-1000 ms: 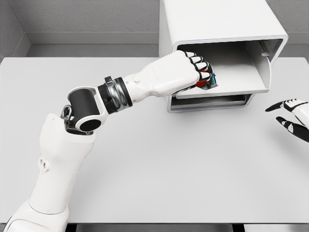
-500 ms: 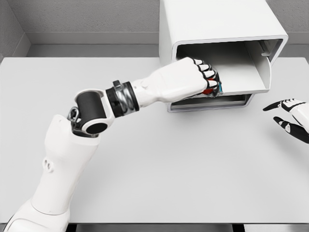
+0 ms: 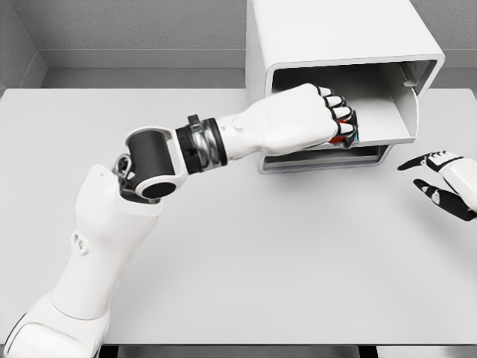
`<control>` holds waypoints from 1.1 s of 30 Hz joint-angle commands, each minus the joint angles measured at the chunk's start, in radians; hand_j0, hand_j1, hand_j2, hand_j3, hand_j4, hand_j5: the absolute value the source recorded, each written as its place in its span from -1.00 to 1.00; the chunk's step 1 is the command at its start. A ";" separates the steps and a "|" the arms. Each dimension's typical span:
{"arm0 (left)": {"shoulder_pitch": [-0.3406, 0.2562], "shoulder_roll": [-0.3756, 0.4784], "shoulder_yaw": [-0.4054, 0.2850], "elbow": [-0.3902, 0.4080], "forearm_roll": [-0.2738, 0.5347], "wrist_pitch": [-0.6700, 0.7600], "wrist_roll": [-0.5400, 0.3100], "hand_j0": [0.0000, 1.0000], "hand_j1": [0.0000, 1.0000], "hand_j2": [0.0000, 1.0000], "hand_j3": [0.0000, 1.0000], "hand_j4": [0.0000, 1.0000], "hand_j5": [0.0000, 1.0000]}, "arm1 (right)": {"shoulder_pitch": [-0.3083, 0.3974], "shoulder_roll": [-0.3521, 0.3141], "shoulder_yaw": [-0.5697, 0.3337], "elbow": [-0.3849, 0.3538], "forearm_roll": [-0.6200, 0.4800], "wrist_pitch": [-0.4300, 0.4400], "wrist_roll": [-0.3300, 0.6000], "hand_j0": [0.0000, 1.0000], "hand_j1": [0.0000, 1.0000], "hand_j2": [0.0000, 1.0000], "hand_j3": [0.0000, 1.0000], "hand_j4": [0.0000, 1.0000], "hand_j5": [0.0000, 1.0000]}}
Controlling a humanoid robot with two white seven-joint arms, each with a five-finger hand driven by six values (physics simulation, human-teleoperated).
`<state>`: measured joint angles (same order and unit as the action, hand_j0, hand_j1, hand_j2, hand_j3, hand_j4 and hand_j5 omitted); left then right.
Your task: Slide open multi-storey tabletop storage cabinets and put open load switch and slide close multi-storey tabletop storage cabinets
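Observation:
A white multi-storey storage cabinet stands at the back of the table, its upper drawer slid out toward me. My left hand reaches over the drawer's front, fingers curled around the load switch, a small red part with a teal edge that shows just under the knuckles. Most of the switch is hidden by the hand. My right hand hovers low at the right edge, fingers spread and holding nothing.
The grey table spreads wide in front of the cabinet. A lower drawer sits closed beneath the open one. Grey walls rise behind the table.
My left hand has moved rightward and deeper over the open drawer, carrying the switch with it. The right hand has drifted slightly left.

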<state>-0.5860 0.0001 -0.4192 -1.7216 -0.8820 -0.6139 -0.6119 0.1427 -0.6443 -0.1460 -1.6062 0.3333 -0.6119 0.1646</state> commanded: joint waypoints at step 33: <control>-0.055 0.000 -0.006 0.103 -0.015 0.003 0.001 -0.09 -0.09 -0.09 -0.09 -0.09 -0.09 | 0.000 0.009 0.000 -0.006 -0.005 0.001 0.000 0.15 0.15 0.15 0.15 0.15 0.15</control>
<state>-0.6412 0.0000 -0.4270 -1.6262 -0.9026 -0.6141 -0.6119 0.1427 -0.6340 -0.1456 -1.6117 0.3354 -0.6118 0.1646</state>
